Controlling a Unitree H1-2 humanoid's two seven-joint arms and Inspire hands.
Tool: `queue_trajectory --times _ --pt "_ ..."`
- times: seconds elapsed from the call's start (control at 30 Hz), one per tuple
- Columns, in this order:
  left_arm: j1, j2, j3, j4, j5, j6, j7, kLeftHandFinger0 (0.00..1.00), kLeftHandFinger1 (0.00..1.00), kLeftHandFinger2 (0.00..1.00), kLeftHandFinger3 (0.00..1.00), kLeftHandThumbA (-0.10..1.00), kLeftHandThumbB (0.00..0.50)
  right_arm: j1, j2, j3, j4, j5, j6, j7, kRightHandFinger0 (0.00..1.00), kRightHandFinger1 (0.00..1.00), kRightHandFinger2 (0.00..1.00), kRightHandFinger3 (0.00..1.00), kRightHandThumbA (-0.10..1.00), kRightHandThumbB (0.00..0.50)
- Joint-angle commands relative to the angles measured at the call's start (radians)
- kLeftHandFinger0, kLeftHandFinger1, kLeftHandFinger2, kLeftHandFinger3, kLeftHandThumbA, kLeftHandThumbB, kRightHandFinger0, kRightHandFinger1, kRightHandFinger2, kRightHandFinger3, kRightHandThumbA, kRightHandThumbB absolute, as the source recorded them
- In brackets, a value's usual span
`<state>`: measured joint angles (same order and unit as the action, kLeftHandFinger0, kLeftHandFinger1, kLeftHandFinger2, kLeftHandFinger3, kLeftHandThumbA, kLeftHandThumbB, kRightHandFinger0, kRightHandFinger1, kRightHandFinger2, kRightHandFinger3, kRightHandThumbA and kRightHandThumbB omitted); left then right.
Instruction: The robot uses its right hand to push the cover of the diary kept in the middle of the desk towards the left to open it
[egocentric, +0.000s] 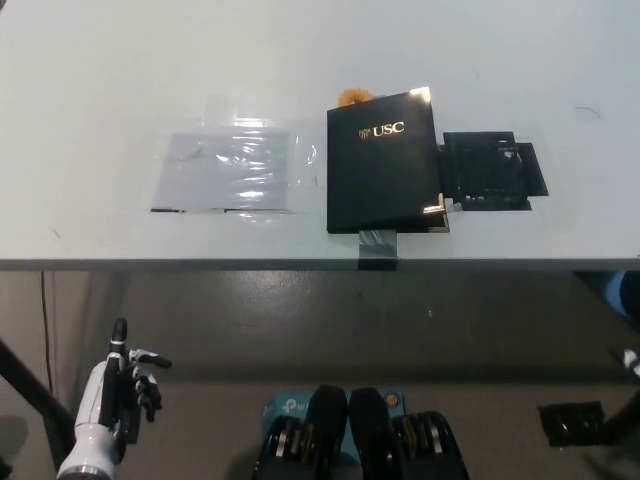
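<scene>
while closed, diary (384, 172) lies flat on desk (120, 90).

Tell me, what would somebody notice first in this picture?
Most likely the black diary with gold USC letters, lying shut in the middle of the pale desk, near its front edge. Next, a shiny clear plastic sheet taped flat to its left, and a black mesh patch to its right. The white left hand rests below the desk at the lower left; the right hand is only just in view at the right edge.
</scene>
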<state>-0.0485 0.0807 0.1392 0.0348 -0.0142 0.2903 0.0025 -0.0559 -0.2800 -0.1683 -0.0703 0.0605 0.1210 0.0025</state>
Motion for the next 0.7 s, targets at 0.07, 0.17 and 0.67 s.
queue_trajectory --times 0.07,0.17,0.67 --pt "-0.017 0.008 0.002 -0.014 0.000 0.000 0.012 0.14 0.17 0.13 0.33 1.00 0.445 -0.123 -0.024 0.070 -0.208 0.017 0.101 0.074 0.31 0.31 0.41 0.67 1.00 0.143" --pt "-0.017 0.008 0.001 -0.016 0.003 0.000 0.013 0.15 0.18 0.14 0.36 1.00 0.435 -0.176 -0.016 0.106 -0.271 0.024 0.147 0.089 0.34 0.33 0.42 0.67 1.00 0.144" --pt "-0.011 0.005 0.000 -0.025 -0.006 0.013 0.006 0.14 0.19 0.15 0.36 1.00 0.456 -0.480 0.215 0.066 -0.160 0.257 0.349 -0.065 0.50 0.52 0.61 0.73 1.00 0.165"
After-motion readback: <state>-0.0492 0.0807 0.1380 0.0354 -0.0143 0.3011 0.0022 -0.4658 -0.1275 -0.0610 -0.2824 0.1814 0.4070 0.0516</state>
